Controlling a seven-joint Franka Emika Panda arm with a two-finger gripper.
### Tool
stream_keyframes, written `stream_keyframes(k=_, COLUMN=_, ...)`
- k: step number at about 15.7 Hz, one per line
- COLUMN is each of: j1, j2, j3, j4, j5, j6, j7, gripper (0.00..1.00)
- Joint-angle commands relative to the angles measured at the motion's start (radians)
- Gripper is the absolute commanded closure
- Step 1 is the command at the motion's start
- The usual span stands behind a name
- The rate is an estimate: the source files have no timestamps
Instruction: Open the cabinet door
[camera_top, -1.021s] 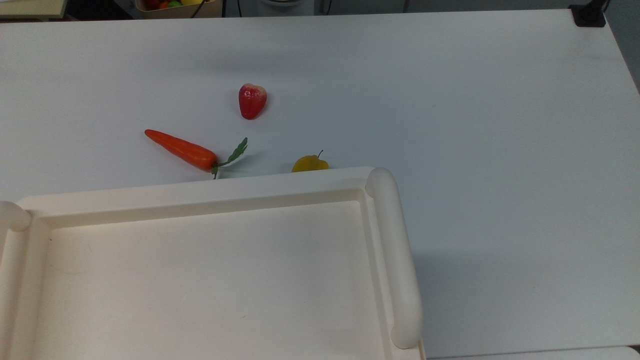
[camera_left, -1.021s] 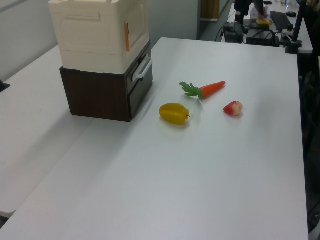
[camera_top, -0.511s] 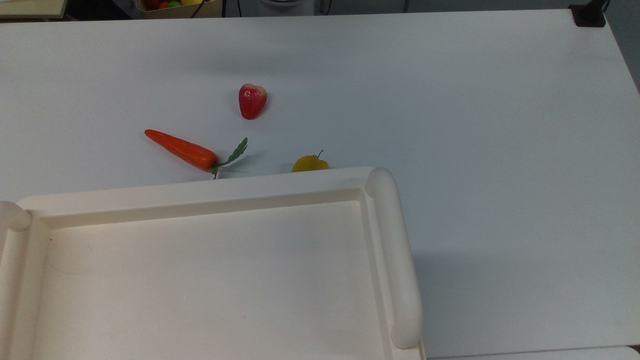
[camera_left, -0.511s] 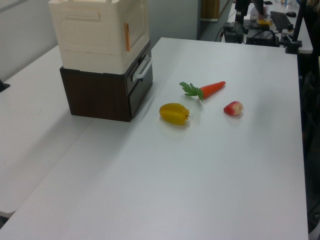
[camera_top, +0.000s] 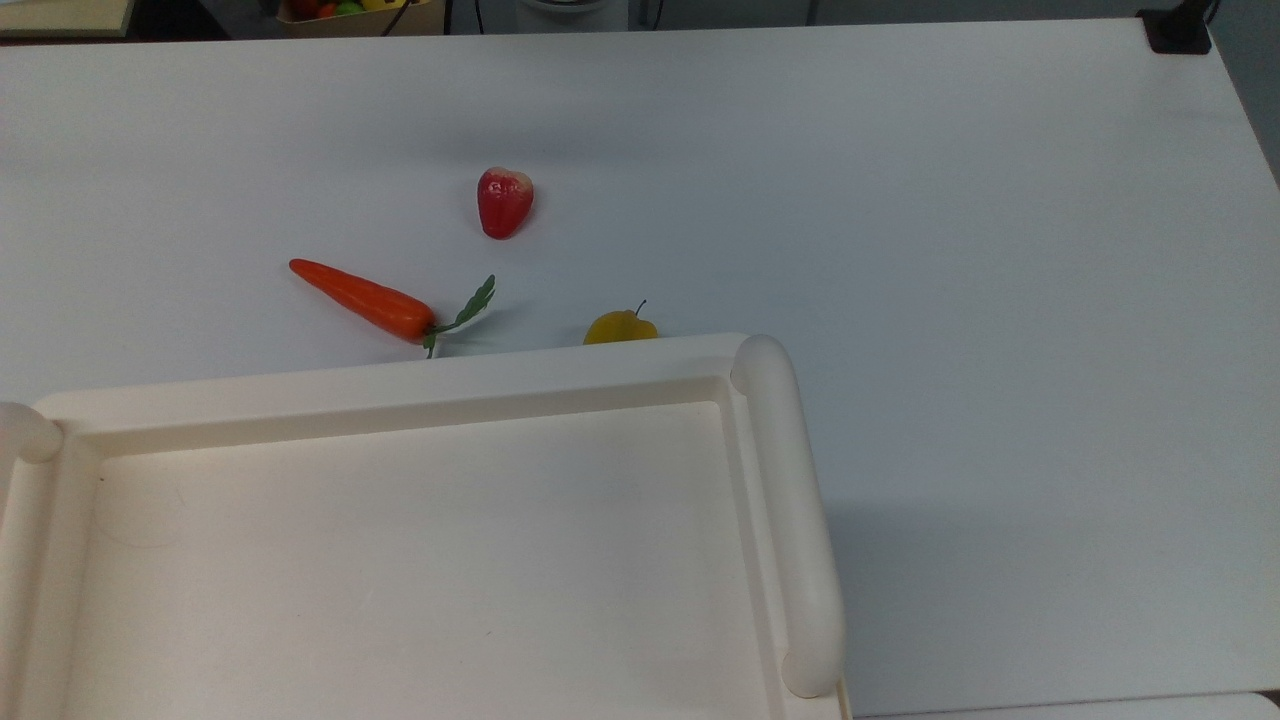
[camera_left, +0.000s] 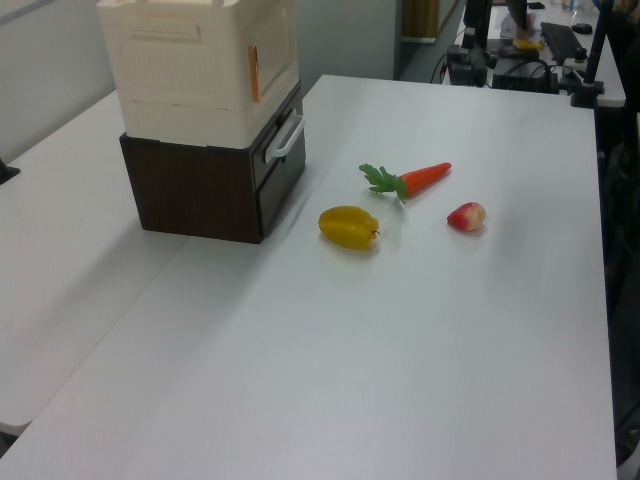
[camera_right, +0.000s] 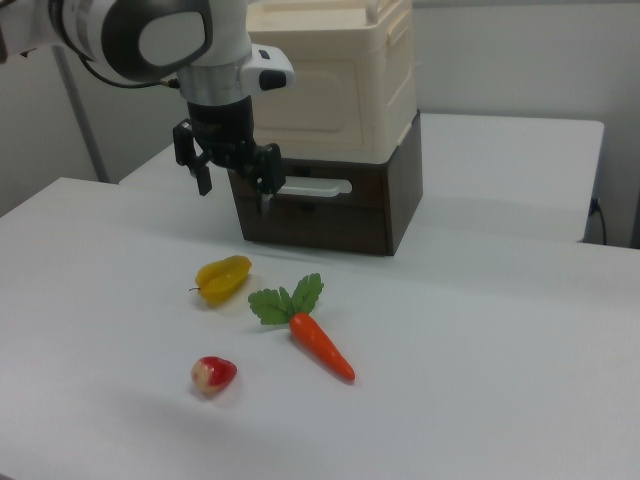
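Observation:
The cream cabinet (camera_right: 335, 85) stands on a dark brown drawer base (camera_right: 330, 215). Its cabinet door (camera_right: 322, 98), a cream front panel, lies flush with the body and looks shut. In the left view the same front face (camera_left: 272, 60) carries a small orange mark. My gripper (camera_right: 235, 192) hangs at the right view's left, in front of the cabinet's left front corner. It is level with the left end of the white drawer handle (camera_right: 315, 187). It is open, with nothing between the black fingers (camera_right: 203, 180).
On the white table in front of the cabinet lie a yellow fruit (camera_right: 224, 276), a carrot (camera_right: 320, 345) and a red fruit (camera_right: 214, 374). The top view looks down on the cabinet's recessed top with a rounded rail (camera_top: 790, 500).

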Motion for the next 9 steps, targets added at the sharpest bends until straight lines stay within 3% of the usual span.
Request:
stream_keyframes(k=1, j1=0.011, j2=0.055, j3=0.009, j4=0.003, j5=0.061, j6=0.145, j7=-0.03, gripper=0.0)
stream_keyframes(k=6, j1=0.13, j2=0.144, j3=0.009, j4=0.002, j5=0.057, j6=0.524, j7=0.076, gripper=0.0)
stream_keyframes(k=9, j1=0.189, j2=0.155, j3=0.009, j4=0.003, j5=0.061, j6=0.626, j7=0.108, gripper=0.0)
